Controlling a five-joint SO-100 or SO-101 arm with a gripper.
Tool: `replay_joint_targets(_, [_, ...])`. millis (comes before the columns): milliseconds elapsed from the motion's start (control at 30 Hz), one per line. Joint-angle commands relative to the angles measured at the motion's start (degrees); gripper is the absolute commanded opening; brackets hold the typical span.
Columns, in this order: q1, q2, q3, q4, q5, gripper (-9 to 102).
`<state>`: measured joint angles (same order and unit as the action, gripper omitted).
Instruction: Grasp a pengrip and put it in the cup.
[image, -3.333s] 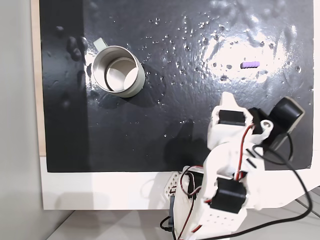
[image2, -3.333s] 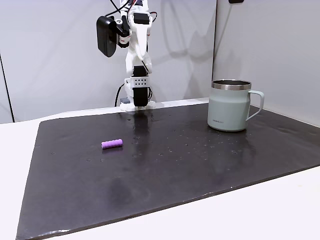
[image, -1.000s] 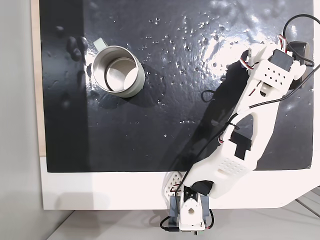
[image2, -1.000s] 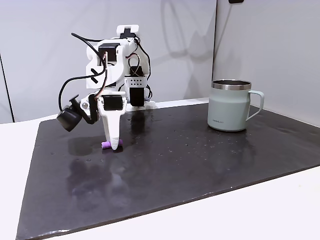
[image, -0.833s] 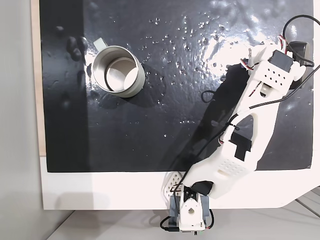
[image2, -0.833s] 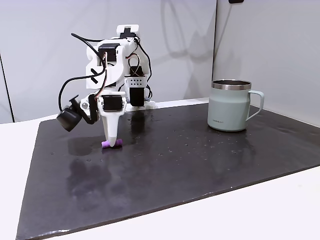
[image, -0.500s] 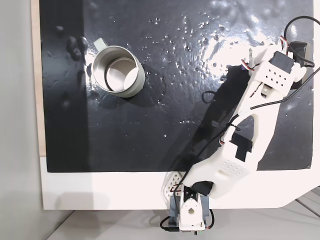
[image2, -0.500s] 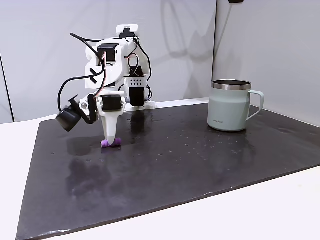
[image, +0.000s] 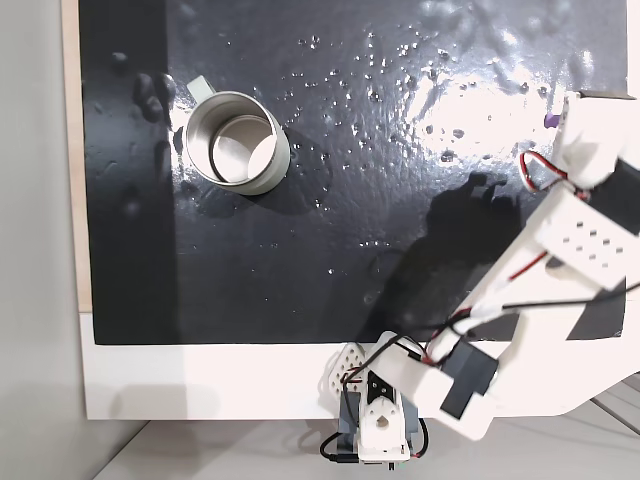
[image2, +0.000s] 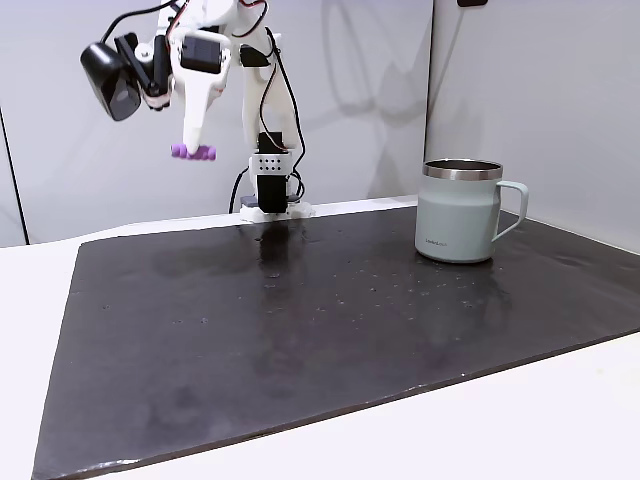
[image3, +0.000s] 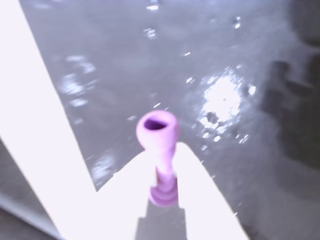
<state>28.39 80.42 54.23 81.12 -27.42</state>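
The purple pengrip (image2: 193, 152) hangs high above the black mat's left part, pinched crosswise at the tip of my gripper (image2: 196, 145), which is shut on it. From above, a small purple end of the pengrip (image: 549, 120) peeks out beside the gripper (image: 562, 118) at the right edge. In the wrist view the pengrip (image3: 159, 132) sticks out between the two white fingers (image3: 200, 185). The grey-green cup (image2: 460, 212) stands upright on the mat far to the right, its silver inside (image: 235, 140) open and holding nothing.
The black mat (image2: 350, 320) covers most of the white table. The arm's base (image2: 270, 195) stands at the mat's far edge. A grey wall rises behind. The cup's handle (image2: 512, 205) points right in the side fixed view.
The gripper, which was shutting on the pengrip down on the mat, has risen high with the pengrip in it. The cup has not moved.
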Motion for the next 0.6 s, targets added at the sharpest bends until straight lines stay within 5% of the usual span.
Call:
replay_joint_targets(0, [-1.5, 10.0, -2.3, 2.0, 1.5, 0])
replay_joint_targets(200, [-5.3, 15.1, 4.7, 2.8, 4.7, 0])
replay_joint_targets(567, [-28.3, 11.0, -12.1, 15.6, 15.9, 0])
